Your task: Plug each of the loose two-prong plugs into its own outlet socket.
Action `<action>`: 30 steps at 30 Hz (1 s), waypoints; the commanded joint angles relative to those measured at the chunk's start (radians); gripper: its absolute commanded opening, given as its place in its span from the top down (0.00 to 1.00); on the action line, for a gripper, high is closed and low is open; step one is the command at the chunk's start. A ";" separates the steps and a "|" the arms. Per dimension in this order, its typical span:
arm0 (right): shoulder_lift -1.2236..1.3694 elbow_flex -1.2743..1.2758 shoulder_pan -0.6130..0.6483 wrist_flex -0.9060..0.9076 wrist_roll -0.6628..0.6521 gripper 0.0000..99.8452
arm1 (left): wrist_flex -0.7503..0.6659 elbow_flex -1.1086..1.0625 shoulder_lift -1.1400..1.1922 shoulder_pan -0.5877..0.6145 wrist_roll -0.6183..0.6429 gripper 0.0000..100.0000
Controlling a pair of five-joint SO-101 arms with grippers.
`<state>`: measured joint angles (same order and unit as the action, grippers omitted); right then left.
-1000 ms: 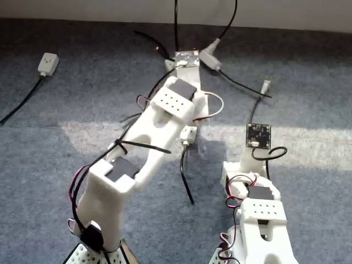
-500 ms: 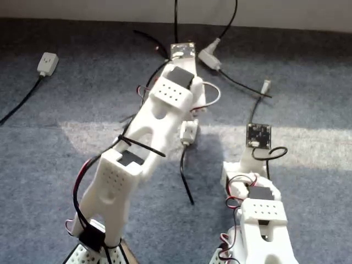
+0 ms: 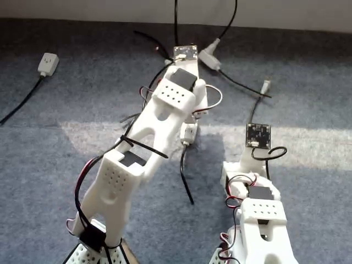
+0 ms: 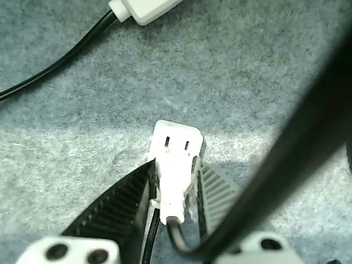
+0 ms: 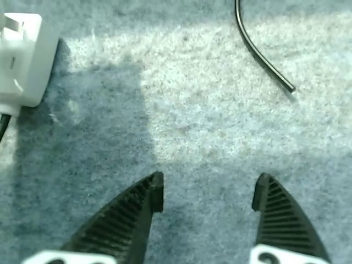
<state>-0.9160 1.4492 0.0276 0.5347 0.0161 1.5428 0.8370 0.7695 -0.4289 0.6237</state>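
Left tool [image 4: 175,169] clamps white socket [image 4: 177,142] — two slots.

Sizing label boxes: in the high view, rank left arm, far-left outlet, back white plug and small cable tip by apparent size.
1. left arm
2. white plug and outlet: look alike, unranked
3. cable tip

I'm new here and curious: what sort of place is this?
Likely a robotics test bench: two white arms with bare wiring, a grey carpet as work surface, and loose corded outlet sockets.

White connector [image 5: 19,55], half beyond the edge
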 commanded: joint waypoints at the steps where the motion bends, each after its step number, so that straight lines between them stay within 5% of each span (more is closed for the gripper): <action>1: -0.002 -0.005 -0.008 -0.016 0.011 0.73 | 0.020 0.042 -0.012 -0.025 0.000 0.99; 30: -0.002 -0.004 -0.008 -0.016 0.011 0.73 | -0.005 0.044 0.022 0.010 -0.005 0.99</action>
<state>-0.9160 1.4492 0.0276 0.5347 0.0161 1.5321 0.8677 0.8124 -0.4319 0.6222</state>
